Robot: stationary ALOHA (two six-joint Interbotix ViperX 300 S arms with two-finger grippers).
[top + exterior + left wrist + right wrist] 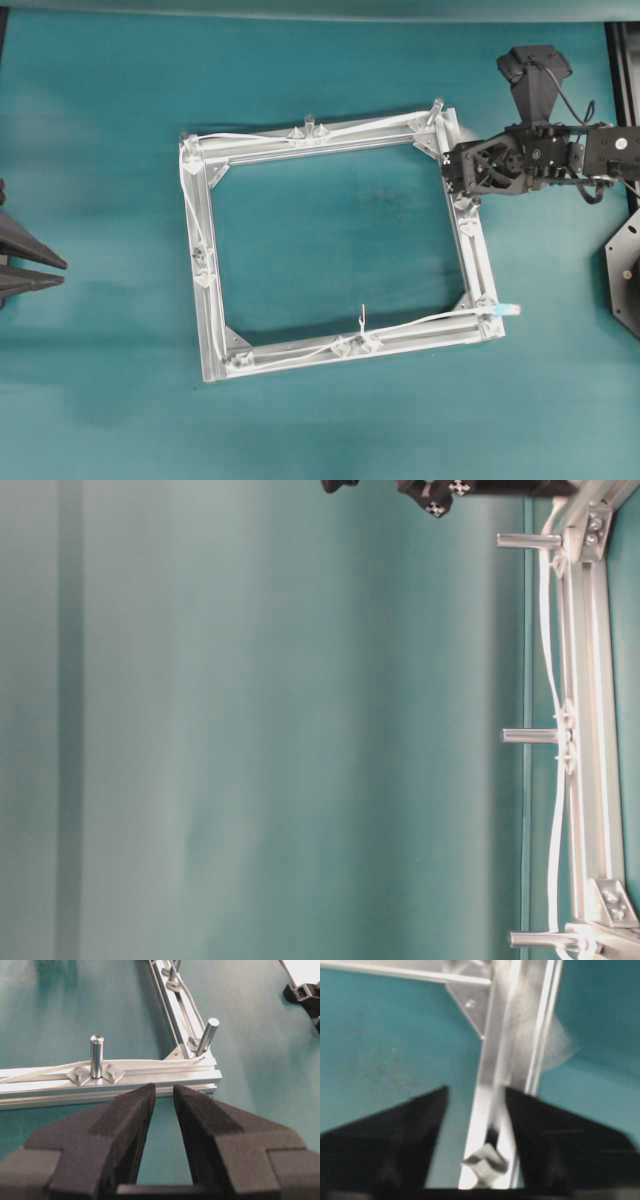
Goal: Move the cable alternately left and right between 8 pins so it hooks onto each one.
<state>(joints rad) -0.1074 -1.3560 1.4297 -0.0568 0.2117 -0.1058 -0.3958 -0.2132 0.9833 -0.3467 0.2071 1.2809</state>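
Note:
The square silver frame (203,300) lies in the middle of the table. The white cable (260,134) runs along its top, left and bottom bars, and its clear plug (510,310) rests at the bottom right corner. Pins (308,122) stand upright on the bars. In the left wrist view three pins (96,1055) rise beside the cable (45,1072). My right gripper (450,168) hovers over the top of the right bar; its jaws (476,1089) are open and straddle the bar (487,1110), holding nothing. My left gripper (164,1091) is open and empty, just short of the frame.
The left gripper (60,274) pokes in at the table's far left edge. The teal tabletop (330,230) surrounds the frame. The right arm's black body (600,155) reaches in from the right edge. The table-level view shows three pins (530,736) with the cable (555,660) woven past them.

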